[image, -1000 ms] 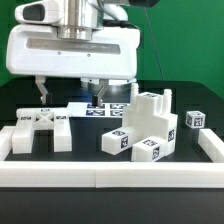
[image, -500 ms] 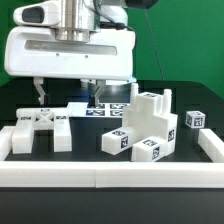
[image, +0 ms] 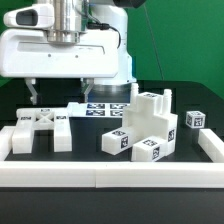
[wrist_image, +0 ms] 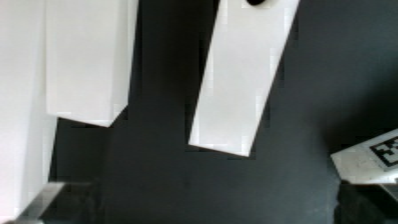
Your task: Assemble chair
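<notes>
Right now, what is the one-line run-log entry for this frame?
claw: open, holding nothing, hovering | chair: unfinished, lying in separate pieces

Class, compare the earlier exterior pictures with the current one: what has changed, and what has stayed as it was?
The gripper has shifted slightly toward the exterior view's left, with its jaws wide open and empty. Nothing was taken hold of or let go. The stacked chair blocks, the loose chair parts and the marker board stayed put.

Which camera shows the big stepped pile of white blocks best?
The exterior view: the block pile shows whole, tags too. The wrist view shows only white bars and a tagged corner; whose, I cannot tell.
</notes>
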